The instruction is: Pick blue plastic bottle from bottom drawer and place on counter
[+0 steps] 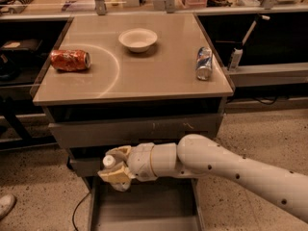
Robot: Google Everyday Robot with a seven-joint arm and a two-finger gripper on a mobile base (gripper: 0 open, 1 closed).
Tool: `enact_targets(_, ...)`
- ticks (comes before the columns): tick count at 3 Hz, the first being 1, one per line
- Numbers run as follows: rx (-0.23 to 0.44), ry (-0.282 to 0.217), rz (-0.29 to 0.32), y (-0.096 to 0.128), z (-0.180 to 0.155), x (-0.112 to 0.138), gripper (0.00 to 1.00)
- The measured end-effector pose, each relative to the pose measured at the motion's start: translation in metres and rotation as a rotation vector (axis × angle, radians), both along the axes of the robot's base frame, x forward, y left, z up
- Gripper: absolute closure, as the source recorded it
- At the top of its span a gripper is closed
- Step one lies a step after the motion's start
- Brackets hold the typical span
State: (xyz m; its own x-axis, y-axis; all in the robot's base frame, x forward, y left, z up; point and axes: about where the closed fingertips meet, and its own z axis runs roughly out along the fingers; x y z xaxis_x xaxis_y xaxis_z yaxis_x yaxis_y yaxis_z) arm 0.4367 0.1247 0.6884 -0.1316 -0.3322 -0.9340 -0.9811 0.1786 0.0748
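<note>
My gripper [115, 170] is at the bottom left of the camera view, over the back left of the open bottom drawer [144, 211]. Its fingers are shut on the blue plastic bottle [112, 166], whose white cap shows between them; most of the bottle's body is hidden by the fingers. The bottle is held above the drawer floor, just in front of the upper drawers. The counter [159, 66] lies above and behind, beige and glossy with a white arc mark.
On the counter lie a red soda can [70, 60] on its side at the left, a white bowl [138, 39] at the back middle, and a blue-silver soda can [204, 63] at the right. A shoe [6, 205] shows at the lower left floor.
</note>
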Motion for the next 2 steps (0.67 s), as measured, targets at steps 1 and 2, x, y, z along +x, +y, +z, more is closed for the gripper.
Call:
enact_targets(1, -0.055, -0.077, -0.001, 0.002, 0.07, 0.003, 1.0)
enact_targets(2, -0.08, -0.108, 0.002, 0.004, 0.085, 0.002, 1.0)
